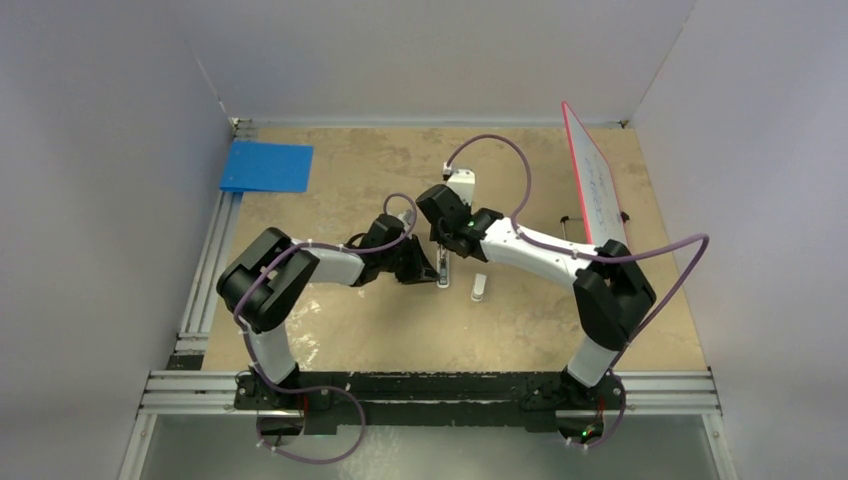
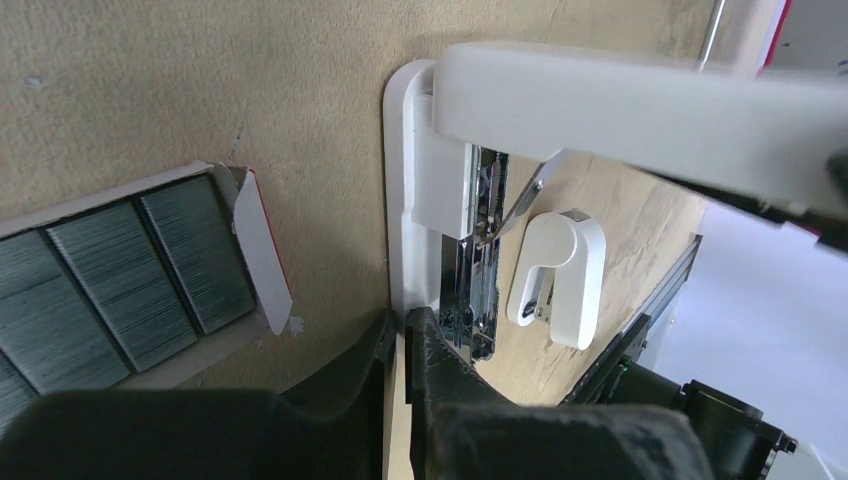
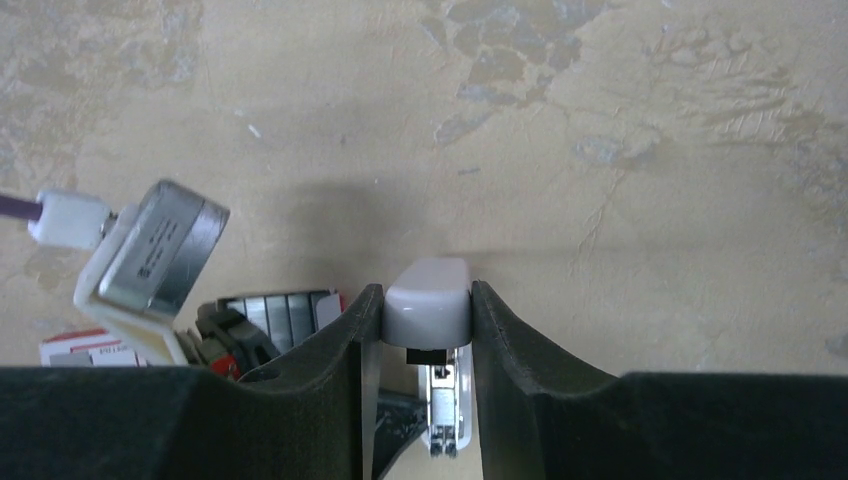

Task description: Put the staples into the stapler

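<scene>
Right fingers point(image 3: 505, 345) pinch the rounded end of the raised white top of the stapler point(image 3: 428, 300), which stands open with its metal channel exposed. Left fingers point(image 2: 445, 375) are nearly pressed together at the channel's near end; grip cannot be told. Staples point(image 2: 120, 285) lie in an open box point(image 2: 262, 250) beside the stapler on the surface point(image 2: 150, 90). A small white piece point(image 2: 560, 280) lies on the other side.
</scene>
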Available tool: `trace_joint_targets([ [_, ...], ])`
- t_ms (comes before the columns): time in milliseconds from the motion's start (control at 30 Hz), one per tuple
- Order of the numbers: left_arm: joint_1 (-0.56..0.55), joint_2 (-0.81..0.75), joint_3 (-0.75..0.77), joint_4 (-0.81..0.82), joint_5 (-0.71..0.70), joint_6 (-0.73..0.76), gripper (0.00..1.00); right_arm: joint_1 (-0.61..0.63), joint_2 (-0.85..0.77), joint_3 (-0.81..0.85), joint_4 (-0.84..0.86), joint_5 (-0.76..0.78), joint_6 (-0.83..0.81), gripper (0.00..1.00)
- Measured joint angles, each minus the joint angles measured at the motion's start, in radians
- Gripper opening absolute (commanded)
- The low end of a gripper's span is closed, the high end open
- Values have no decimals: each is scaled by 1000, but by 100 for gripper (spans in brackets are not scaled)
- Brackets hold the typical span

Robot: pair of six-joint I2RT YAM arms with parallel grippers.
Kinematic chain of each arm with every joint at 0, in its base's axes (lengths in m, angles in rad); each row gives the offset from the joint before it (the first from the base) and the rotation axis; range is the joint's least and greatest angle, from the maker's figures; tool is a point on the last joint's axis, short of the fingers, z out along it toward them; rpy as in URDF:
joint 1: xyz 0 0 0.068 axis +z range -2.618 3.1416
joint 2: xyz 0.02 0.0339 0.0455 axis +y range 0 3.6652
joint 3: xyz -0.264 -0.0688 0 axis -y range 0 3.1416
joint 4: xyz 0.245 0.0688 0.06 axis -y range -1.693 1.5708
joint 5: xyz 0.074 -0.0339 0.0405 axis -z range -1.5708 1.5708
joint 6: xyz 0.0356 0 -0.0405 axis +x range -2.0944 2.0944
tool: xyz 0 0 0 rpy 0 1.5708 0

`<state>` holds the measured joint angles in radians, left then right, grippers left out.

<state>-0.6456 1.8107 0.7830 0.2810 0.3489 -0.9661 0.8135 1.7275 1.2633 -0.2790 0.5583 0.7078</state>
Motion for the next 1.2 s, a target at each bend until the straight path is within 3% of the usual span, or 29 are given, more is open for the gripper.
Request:
trace_joint_targets([
  [300, 5, 9, 1, 3, 14, -22, 3, 67, -50, -58, -48, 23, 56, 13],
  [800, 11, 16, 1, 14, 31, -37, 4, 150, -65, -180, -71, 6, 139, 14],
  [900, 11, 16, 0, 17, 31, -37, 5, 150, -65, -205, -52, -5, 158, 20],
  [1200, 12, 4, -9, 23, 24, -37, 20, 148, -97, -222, -42, -24, 161, 49],
])
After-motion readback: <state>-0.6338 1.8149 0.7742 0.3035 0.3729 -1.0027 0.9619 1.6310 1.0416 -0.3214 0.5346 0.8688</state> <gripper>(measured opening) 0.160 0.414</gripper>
